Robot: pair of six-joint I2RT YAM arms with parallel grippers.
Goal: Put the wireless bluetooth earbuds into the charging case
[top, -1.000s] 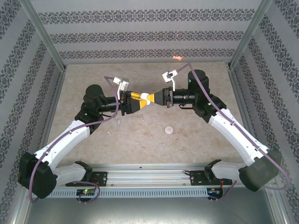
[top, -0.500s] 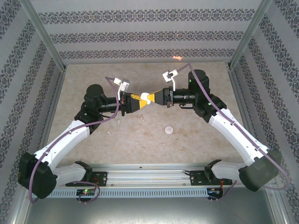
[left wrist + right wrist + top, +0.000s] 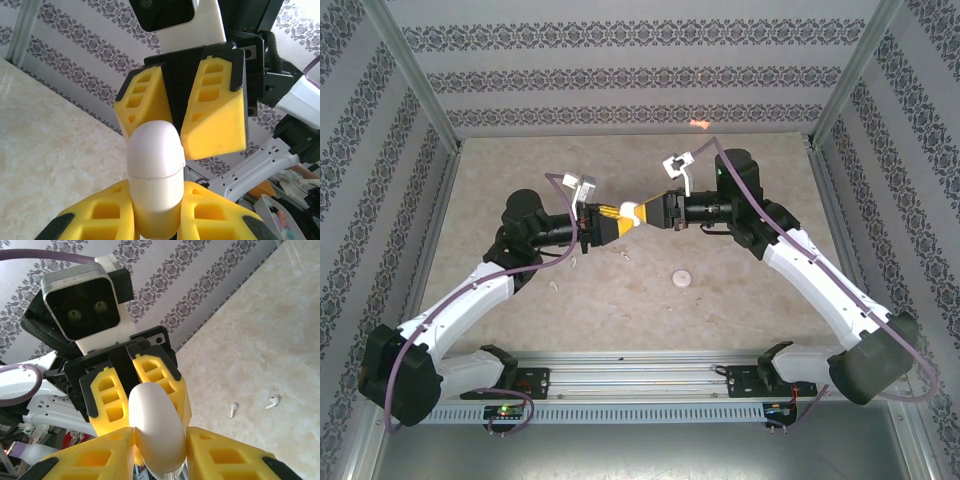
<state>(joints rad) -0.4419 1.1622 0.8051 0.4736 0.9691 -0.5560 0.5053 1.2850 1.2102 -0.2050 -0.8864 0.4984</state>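
Beige marbled table [image 3: 740, 310], patterned walls [image 3: 620, 80] on three sides.

Left arm [image 3: 470, 300] and right arm [image 3: 820, 280] both reach inward and meet in the air over the middle of the table.

Left gripper [image 3: 618, 217] and right gripper [image 3: 646, 210] sit tip to tip.

Charging case [image 3: 631, 211] hangs between them, off the table. Left jaws are clamped on one end, right jaws on the other, yellow fingers [image 3: 225, 455] pressed to its sides. Left wrist view shows a seam around the case; lid looks closed.

Small round white object [image 3: 681, 277] lies on the table, nearer the bases.

Earbuds [image 3: 272, 401] lie loose on the table. Two sit near each other, not touching, below the held case.
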